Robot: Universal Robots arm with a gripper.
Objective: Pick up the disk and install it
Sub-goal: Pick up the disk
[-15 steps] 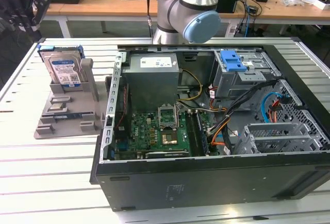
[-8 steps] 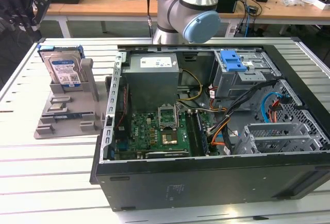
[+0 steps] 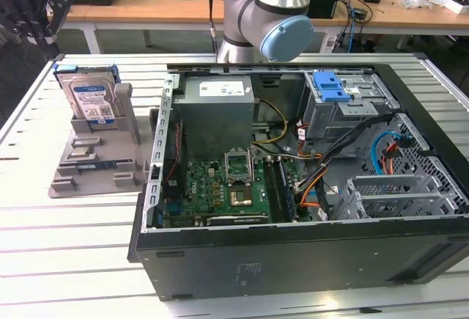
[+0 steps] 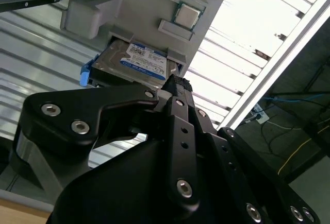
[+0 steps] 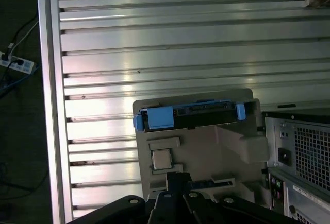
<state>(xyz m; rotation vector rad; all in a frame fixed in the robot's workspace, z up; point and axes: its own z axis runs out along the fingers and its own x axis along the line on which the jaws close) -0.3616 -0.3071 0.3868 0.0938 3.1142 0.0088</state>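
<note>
Standing on edge in a grey holder (image 3: 95, 161), the disk (image 3: 89, 99) sits at the exterior view's left, beside the PC case (image 3: 293, 260). In both wrist views the gripper (image 4: 178, 83) (image 5: 178, 178) is apart from the disk, its jaws closed together and empty.

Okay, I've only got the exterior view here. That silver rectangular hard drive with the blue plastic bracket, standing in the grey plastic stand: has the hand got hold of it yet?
Observer: No. In the second wrist view the black hand points toward the silver hard drive, which sits in its slot in the grey stand.
Operator: Is it touching the drive?
Observer: It looks apart; the first wrist view shows bare stand between them.
Operator: Anything else on that stand?
Observer: A small square silver chip lies in a recess near the drive's slot.
</note>
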